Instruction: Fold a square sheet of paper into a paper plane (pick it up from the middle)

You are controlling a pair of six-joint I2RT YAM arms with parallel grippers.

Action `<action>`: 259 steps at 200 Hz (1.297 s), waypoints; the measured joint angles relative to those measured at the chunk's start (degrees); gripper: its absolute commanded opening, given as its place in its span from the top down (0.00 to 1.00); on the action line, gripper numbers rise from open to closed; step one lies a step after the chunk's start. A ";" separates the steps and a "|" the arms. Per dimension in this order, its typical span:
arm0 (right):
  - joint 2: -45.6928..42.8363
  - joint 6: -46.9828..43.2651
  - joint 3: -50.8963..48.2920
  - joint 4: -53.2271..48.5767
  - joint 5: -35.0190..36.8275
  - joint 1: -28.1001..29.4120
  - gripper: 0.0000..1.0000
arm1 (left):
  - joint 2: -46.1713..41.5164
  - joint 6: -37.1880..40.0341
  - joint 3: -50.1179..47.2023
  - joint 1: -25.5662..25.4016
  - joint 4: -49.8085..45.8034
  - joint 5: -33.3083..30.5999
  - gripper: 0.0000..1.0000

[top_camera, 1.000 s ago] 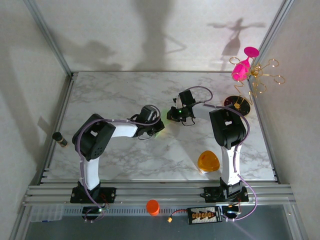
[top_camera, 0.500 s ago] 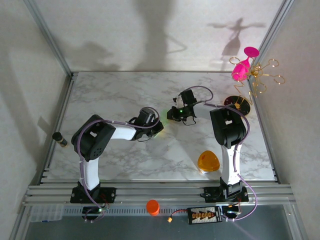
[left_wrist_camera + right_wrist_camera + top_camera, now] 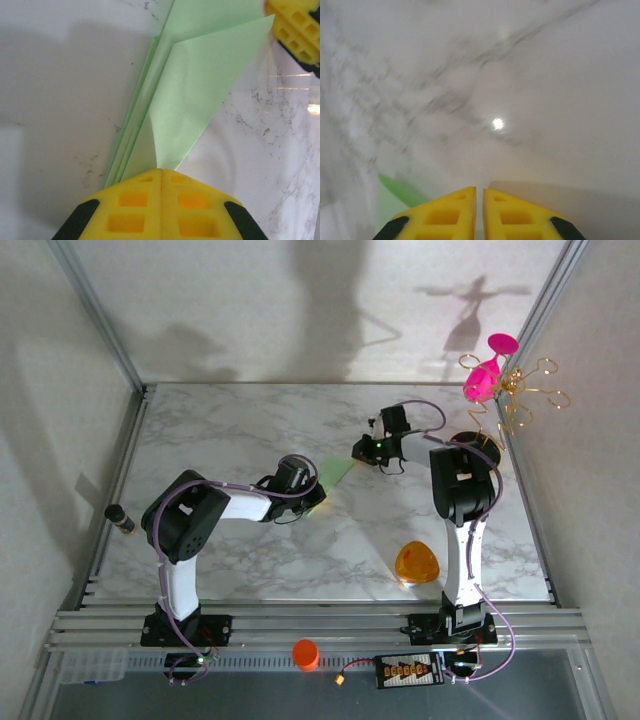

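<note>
The pale green paper plane (image 3: pixel 336 472) lies folded on the marble between the two grippers, a narrow dart with lengthwise creases (image 3: pixel 200 90). My left gripper (image 3: pixel 314 490) is shut, and the narrow end of a raised flap runs into the seam of its yellow fingers (image 3: pixel 161 171). My right gripper (image 3: pixel 360 450) sits at the flap's far corner, where one of its yellow fingers (image 3: pixel 295 22) shows. Its jaws are slightly open low over the table. Green paper (image 3: pixel 395 197) lies flat beside and under its left finger, not between the pads.
An orange rounded-triangle object (image 3: pixel 416 563) lies near the right arm's base. A pink glass (image 3: pixel 490 375) on a gold wire stand and a black disc (image 3: pixel 473 447) sit at the back right. A dark bottle (image 3: pixel 121 519) rests on the left rail.
My right gripper has moved right and away from the left one, uncovering the green paper between them. The left gripper has stayed in place, still shut.
</note>
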 measured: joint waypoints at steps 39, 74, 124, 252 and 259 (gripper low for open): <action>-3.65 0.04 -4.87 3.61 2.73 -0.46 0.86 | 0.00 0.20 0.28 0.00 -0.46 0.02 1.00; -10.05 0.48 -11.10 5.73 1.09 1.97 0.86 | 0.00 0.24 1.09 0.00 -1.92 0.02 1.00; -7.65 0.48 -9.94 6.21 -3.69 7.69 0.86 | 0.02 0.46 1.75 0.00 -3.23 0.02 1.00; -2.32 -0.44 -4.52 0.37 -3.91 8.22 0.87 | 0.96 9.07 11.28 0.00 -10.47 2.45 0.90; -2.32 -0.44 -4.52 0.37 -3.91 8.22 0.87 | 1.46 9.14 11.65 0.00 -10.49 2.43 0.90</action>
